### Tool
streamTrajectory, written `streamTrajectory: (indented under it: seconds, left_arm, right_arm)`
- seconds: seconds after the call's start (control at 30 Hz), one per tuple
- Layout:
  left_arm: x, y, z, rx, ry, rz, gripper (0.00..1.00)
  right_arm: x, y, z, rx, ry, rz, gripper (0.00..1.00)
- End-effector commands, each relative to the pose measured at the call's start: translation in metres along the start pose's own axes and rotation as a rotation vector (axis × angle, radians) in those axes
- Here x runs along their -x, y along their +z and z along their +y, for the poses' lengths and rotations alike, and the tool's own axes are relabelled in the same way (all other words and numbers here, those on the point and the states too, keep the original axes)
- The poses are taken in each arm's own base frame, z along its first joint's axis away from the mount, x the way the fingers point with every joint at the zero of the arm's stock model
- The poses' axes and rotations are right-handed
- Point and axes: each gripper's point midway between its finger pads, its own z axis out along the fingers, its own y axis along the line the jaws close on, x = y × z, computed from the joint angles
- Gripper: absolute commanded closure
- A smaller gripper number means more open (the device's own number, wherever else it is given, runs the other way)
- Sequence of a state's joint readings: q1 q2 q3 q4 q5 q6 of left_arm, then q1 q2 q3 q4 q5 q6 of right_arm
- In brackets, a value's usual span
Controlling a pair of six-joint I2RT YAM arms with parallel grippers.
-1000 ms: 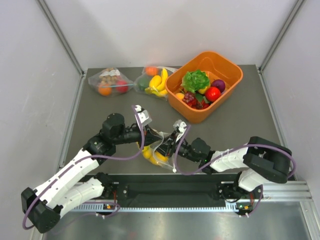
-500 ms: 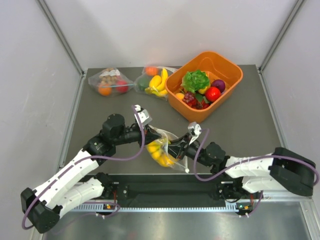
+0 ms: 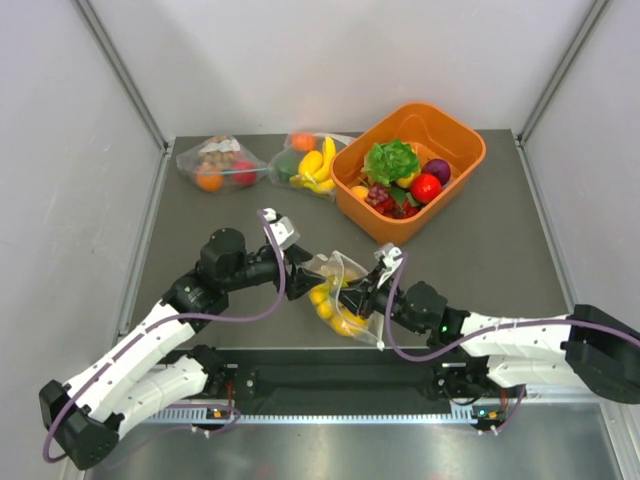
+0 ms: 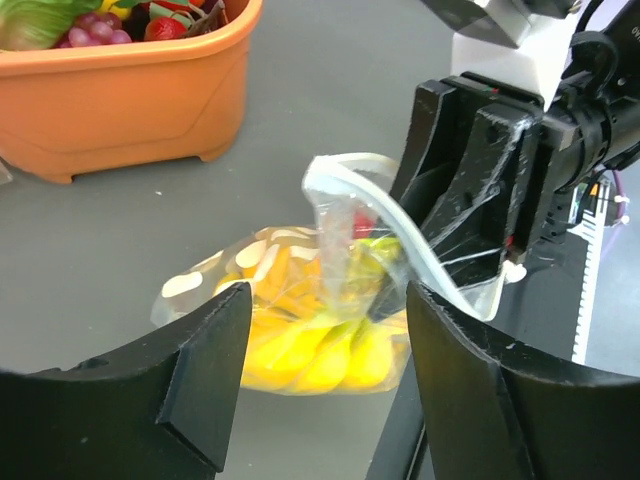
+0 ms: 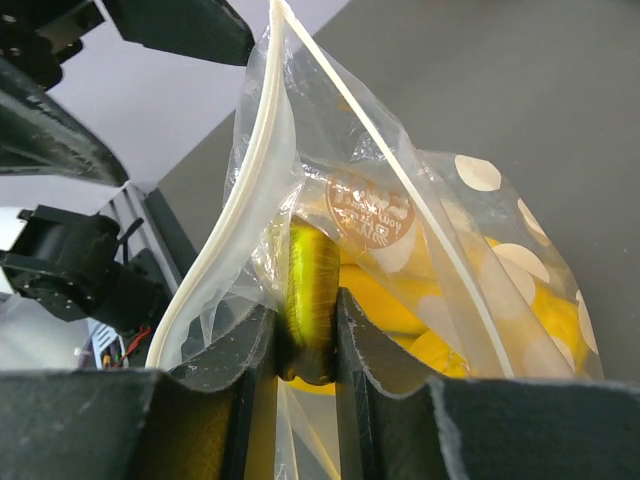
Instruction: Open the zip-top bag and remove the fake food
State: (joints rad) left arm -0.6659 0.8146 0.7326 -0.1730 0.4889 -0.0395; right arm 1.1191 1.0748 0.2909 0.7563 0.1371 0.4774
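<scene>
Right gripper (image 5: 310, 335) is gripping a piece of yellow-green fake food inside the open zip-top bag (image 5: 450, 260), while left gripper (image 4: 328, 300) is hovering near it, jaws spread.

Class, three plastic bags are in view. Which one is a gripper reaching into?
The polka-dotted zip-top bag nearest the arms, with the right gripper gripping fake food inside it; the two plain bags lie untouched farther back.

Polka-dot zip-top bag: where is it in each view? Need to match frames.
Top external: dotted clear plastic zip-top bag, low centre of the picture.
Left wrist: bag at centre, white zip strip on top.
Right wrist: bag fills the middle, seen close up.
Shared landmark: yellow plastic toy fruit inside it.
</scene>
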Motion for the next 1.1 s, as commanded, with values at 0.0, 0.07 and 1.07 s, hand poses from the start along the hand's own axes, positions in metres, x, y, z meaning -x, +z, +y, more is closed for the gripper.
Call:
streamTrajectory:
  seconds: [0.0, 0.07, 1.07]
  left_arm:
    - [0.017, 0.002, -0.002, -0.012, 0.008, -0.05, 0.32]
    - [0.013, 0.007, -0.004, -0.039, -0.009, -0.028, 0.33]
    - [-0.025, 0.037, 0.014, 0.011, -0.146, 0.164, 0.98]
  right_arm:
    - [0.03, 0.015, 0.013, 0.003, 0.001, -0.08, 1.0]
    - [0.03, 0.018, 0.011, -0.007, 0.0, -0.08, 1.0]
    - [0.021, 0.025, -0.006, -0.116, -0.001, -0.06, 0.77]
